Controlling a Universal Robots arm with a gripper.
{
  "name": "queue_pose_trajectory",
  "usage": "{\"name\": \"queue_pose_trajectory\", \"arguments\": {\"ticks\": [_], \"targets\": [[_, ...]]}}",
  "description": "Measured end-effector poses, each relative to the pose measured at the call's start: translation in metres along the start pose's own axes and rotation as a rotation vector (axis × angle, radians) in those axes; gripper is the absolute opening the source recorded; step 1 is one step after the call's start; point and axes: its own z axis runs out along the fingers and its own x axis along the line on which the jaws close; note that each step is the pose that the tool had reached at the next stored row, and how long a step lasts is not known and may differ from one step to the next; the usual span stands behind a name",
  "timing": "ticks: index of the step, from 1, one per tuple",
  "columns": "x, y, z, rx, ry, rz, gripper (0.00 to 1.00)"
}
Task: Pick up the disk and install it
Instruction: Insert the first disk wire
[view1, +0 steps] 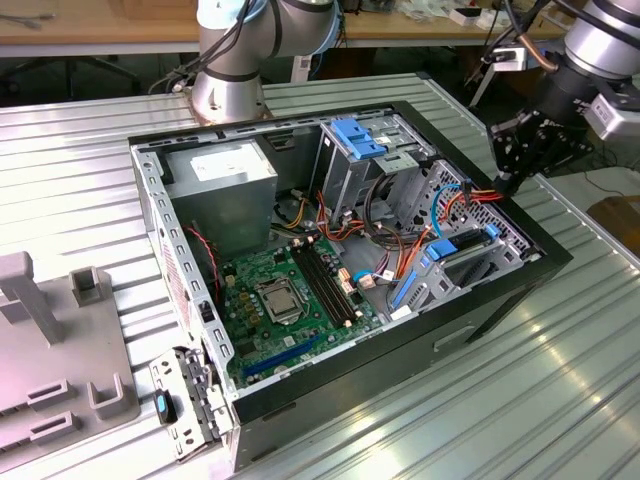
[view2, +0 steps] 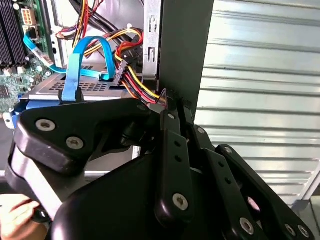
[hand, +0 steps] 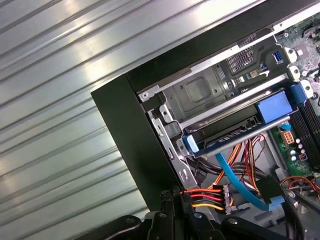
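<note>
Item 1, task piece. The flat grey metal disk in its bright blue plastic carrier (view1: 465, 243) sits inside the metal drive cage at the corner of the case, on the exterior view's right. You see its metal face in the second wrist view (view2: 85, 86) and its dark edge between the blue rails in the first wrist view (hand: 230, 132).

Item 2, tool. Your black linkage gripper (view1: 508, 183) hangs at the case wall just above that cage, apart from the disk. In both wrist views (view2: 171, 97) (hand: 170, 197) its fingers are drawn together. Some wires are pinched between them.

Item 3, cabling. A bundle of red, orange and yellow wires ending in a small black connector (hand: 222, 200) is held between the fingertips. A flat light-blue ribbon cable (view2: 90, 45) loops over the disk.

Item 4, housing. The open black computer case (view1: 470, 320) lies on its side on the ribbed silver metal table (view1: 450, 420). It holds a green motherboard (view1: 290, 300), a large grey box with a white label (view1: 225, 180) and a wide blue ribbed latch (view1: 358, 137) (all well apart from the gripper).
</note>
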Motion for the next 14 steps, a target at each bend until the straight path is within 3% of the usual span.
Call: {"name": "queue_pose_trajectory", "arguments": {"ticks": [8,9,10,12,14], "targets": [[-0.0007,0.0004,0.0002,-0.0057,0.0064,0.104,0.17],[-0.0024,0.0011,0.0000,-0.0060,0.0067,0.110,0.17],[-0.0093,0.0045,-0.0005,-0.0060,0.0067,0.110,0.17],[-0.0161,0.0078,-0.0010,-0.0060,0.0068,0.110,0.17],[-0.0189,0.0092,-0.0007,-0.0072,0.0080,0.134,0.17]]}}
